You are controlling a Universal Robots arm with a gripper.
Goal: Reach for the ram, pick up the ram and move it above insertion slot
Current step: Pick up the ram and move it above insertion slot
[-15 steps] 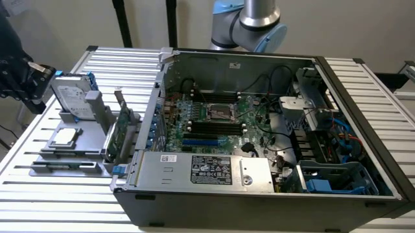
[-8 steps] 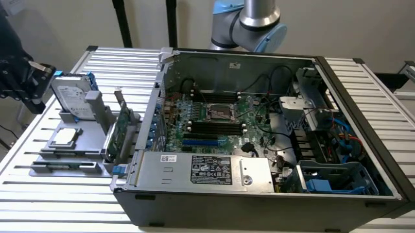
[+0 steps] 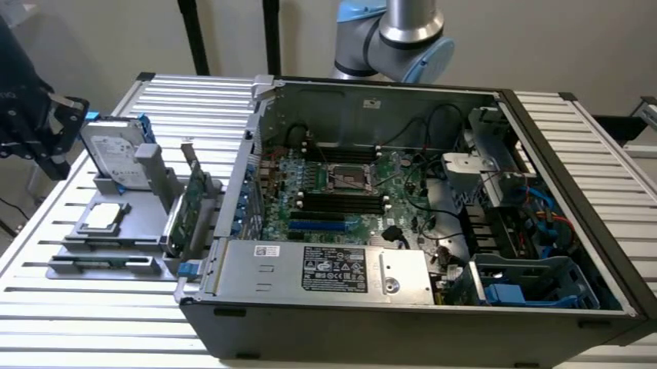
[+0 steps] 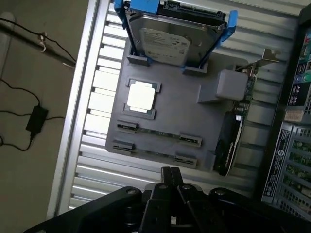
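ram sticks (image 4: 158, 132), two, in one gray tray (image 4: 180, 114), end effector (image 4: 170, 172) near

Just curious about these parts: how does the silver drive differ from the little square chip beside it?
The drive is far larger than the chip. The drive stands propped upright in a blue frame; the chip lies flat. Both are silvery and sit on the grey holder.
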